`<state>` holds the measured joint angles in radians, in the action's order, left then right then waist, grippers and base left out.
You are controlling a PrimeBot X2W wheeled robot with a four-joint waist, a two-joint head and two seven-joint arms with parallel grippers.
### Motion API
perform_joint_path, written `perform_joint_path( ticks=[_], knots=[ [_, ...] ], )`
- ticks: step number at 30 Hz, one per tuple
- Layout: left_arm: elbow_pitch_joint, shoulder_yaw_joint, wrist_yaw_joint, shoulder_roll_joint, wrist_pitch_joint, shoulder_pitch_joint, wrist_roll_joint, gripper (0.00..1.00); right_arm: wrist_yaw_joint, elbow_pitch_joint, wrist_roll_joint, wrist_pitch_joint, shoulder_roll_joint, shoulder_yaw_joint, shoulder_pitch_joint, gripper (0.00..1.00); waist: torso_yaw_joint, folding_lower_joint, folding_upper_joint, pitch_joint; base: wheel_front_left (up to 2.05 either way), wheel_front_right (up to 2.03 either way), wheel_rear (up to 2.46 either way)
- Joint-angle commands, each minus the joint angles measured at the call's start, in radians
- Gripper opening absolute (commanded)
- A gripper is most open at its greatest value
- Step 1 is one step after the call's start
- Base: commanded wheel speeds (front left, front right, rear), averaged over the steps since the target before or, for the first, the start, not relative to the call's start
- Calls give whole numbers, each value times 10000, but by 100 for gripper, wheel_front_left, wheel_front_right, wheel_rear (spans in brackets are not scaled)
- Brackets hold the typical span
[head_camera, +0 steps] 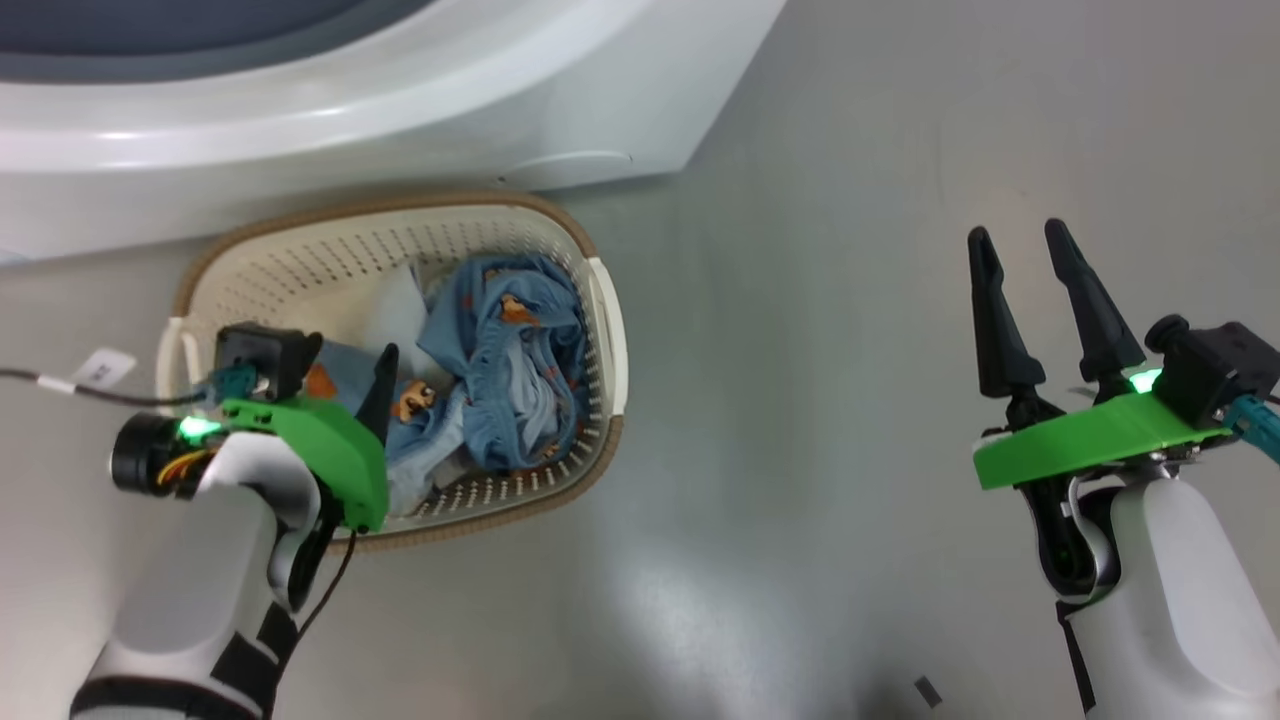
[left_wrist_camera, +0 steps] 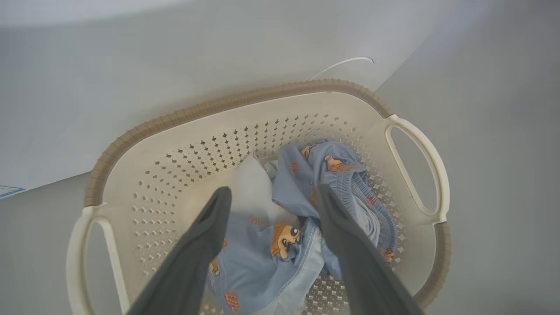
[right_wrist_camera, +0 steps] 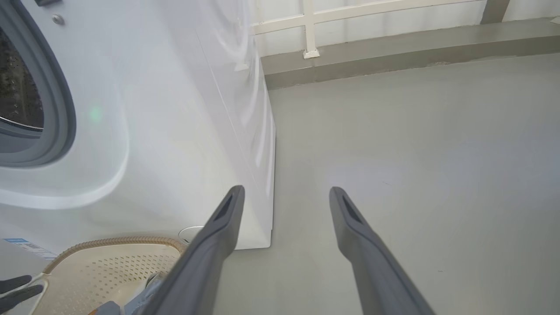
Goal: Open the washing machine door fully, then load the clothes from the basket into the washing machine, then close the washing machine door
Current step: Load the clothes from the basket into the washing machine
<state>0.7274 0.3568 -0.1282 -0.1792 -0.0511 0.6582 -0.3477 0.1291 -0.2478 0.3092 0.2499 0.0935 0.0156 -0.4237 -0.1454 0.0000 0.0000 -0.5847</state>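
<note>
The cream basket (head_camera: 400,205) with its brown rim stands on the floor against the white washing machine (head_camera: 350,110). Inside it lie light-blue clothes (head_camera: 510,370) with orange prints, crumpled together. My left gripper (left_wrist_camera: 272,192) hangs open just above the clothes (left_wrist_camera: 258,262), its fingers astride the heap and apart from it. One of its dark fingers (head_camera: 386,380) shows over the basket's left part. My right gripper (head_camera: 1025,250) is open and empty over bare floor, well right of the basket. The grey gasket (right_wrist_camera: 61,109) and steel drum (right_wrist_camera: 17,87) lie uncovered. The washing machine door is out of view.
Grey floor (head_camera: 800,400) spreads to the right of the basket and machine. A low kerb (right_wrist_camera: 393,57) with a white railing (right_wrist_camera: 309,26) runs along the back. A blue label sticker (right_wrist_camera: 17,241) marks the machine's lower corner. A tagged cable (head_camera: 100,368) trails from my left wrist.
</note>
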Motion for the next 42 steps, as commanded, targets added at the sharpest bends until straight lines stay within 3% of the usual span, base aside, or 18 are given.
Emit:
perform_joint_path(
  ticks=[1,12,20,29,35,42],
  knots=[
    [259,163,-20,-380,36,475,-151,100,16,263,58,118,-93,-232,-103,100,-454,0,0,-766,0,0,0],
    [1921,2078,-23,-186,517,1893,-1457,100,16,386,111,118,-296,-420,-613,100,-993,0,0,-1840,0,0,0],
    [2544,3281,-24,-415,903,2681,-2461,100,16,432,233,118,-391,-612,-812,100,-1459,0,0,-2391,0,0,0],
    [3142,4456,-24,-698,2173,3431,-3509,100,16,524,605,118,-429,-941,-901,100,-2117,0,0,-2984,0,0,0],
    [3302,4499,-24,-907,2163,3788,-4387,100,16,624,862,118,-430,-1091,-872,100,-2438,0,0,-3170,0,0,0],
    [4693,4669,59,-885,2003,4246,-4185,100,16,629,982,118,-431,-1206,-861,100,-2596,0,0,-3221,0,0,0]
  ],
)
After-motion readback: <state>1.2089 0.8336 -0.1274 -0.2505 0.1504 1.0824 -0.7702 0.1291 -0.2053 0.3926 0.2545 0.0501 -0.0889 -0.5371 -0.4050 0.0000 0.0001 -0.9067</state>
